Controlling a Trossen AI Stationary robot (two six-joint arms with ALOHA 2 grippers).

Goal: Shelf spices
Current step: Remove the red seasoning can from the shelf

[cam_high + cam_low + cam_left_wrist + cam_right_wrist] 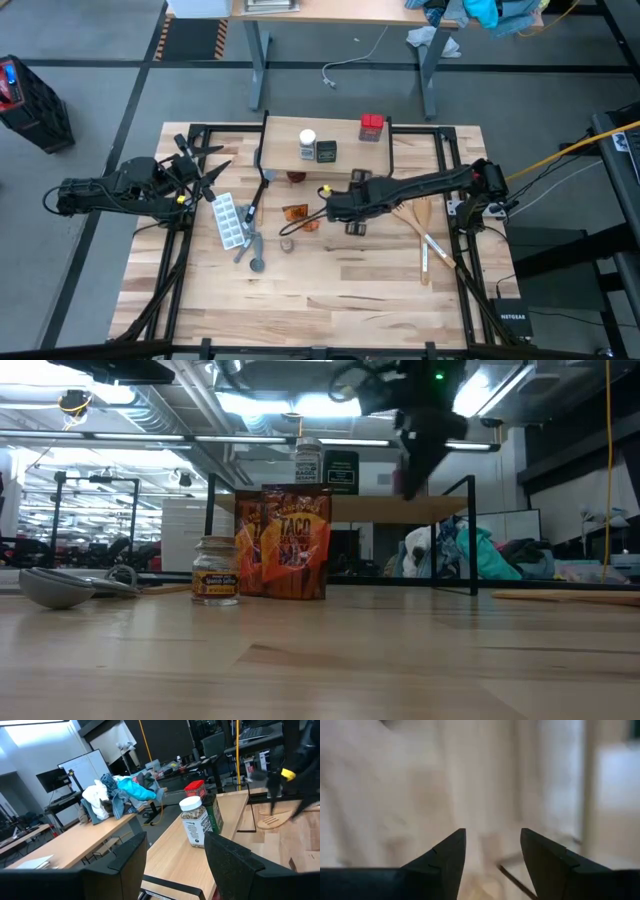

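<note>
So far we count three spices on the shelf (345,150); taco packets (285,540) and small jar (215,570) remain on the surface. Right claw (492,855) parted, empty.

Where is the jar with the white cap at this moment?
In the high view, the white-capped jar stands on the shelf, on its left part, touching or nearly touching the dark square tin, with the red-topped box farther right.

The right wrist view is blurred; the brown-capped jar (296,177) sits half-hidden under the shelf (345,150)
</note>
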